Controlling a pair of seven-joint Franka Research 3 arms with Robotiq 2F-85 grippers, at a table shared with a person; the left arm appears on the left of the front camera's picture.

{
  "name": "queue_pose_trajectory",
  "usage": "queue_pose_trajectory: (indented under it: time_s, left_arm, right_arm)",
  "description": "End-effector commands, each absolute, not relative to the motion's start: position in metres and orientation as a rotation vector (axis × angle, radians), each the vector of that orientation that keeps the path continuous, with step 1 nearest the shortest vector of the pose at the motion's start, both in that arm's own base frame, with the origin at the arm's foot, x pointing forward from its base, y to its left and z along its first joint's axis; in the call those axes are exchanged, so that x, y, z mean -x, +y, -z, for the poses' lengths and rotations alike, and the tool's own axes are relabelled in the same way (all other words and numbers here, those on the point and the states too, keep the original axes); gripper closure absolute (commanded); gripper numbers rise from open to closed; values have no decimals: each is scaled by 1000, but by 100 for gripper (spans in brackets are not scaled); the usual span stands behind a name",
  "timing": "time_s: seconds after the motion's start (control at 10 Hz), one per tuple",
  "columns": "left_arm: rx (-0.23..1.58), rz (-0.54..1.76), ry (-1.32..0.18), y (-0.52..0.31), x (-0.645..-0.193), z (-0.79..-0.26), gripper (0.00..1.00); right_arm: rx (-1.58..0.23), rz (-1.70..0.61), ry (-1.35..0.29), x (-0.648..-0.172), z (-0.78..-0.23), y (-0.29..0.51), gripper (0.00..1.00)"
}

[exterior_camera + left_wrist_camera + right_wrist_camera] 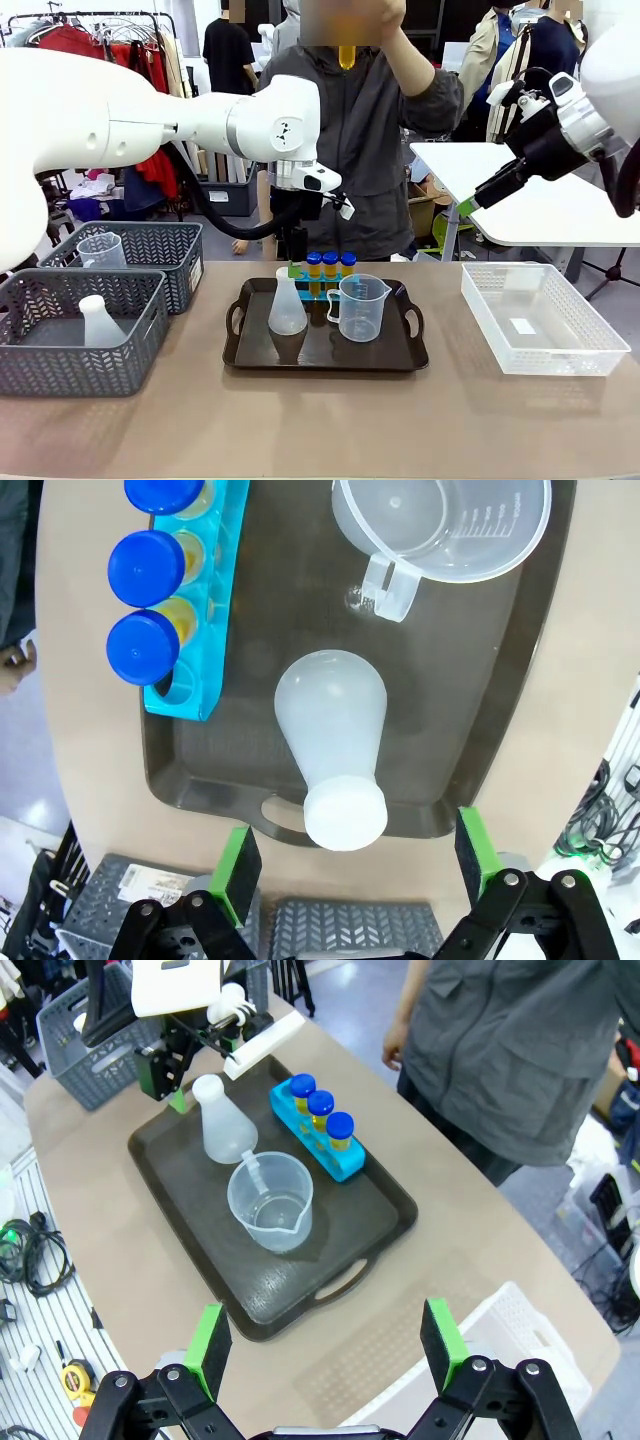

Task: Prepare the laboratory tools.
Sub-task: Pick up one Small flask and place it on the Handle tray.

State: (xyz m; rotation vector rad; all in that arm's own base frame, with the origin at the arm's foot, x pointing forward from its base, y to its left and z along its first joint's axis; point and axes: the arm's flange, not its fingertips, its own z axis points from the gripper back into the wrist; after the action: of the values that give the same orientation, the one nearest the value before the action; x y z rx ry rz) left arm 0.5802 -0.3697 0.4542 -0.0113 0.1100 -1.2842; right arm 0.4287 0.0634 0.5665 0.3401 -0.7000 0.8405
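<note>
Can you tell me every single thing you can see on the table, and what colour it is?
tray: one, dark brown, middle of the table.
conical flask: one, cloudy white, upright on the tray's left part.
measuring beaker: one, clear, on the tray beside the flask.
tube rack: one, blue, at the tray's far edge.
tubes: three in the rack, yellow with blue caps; one hole empty.
grey baskets: two, on the table's left; one holds a flask, the other a beaker.
white basket: one, on the right.
person: one, grey jacket, far side, holding something yellow up.
left gripper: open, over the flask.
right gripper: open, raised above the table.
</note>
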Motion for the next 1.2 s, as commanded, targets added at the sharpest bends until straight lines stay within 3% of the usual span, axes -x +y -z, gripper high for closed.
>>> queue_pose_trajectory:
  time_s: [0.0, 0.5, 1.1]
  left_arm:
    - [13, 1285, 114, -370, -581, -451, 0]
    - [14, 1284, 119, -370, -581, -448, 0]
    - [23, 1301, -22, -347, -533, -526, 0]
  right_arm:
    - [-367, -841, -718, -431, -567, 63, 0]
    - [-367, -841, -718, -431, -567, 63, 0]
    - [-367, -841, -718, -431, -567, 63, 0]
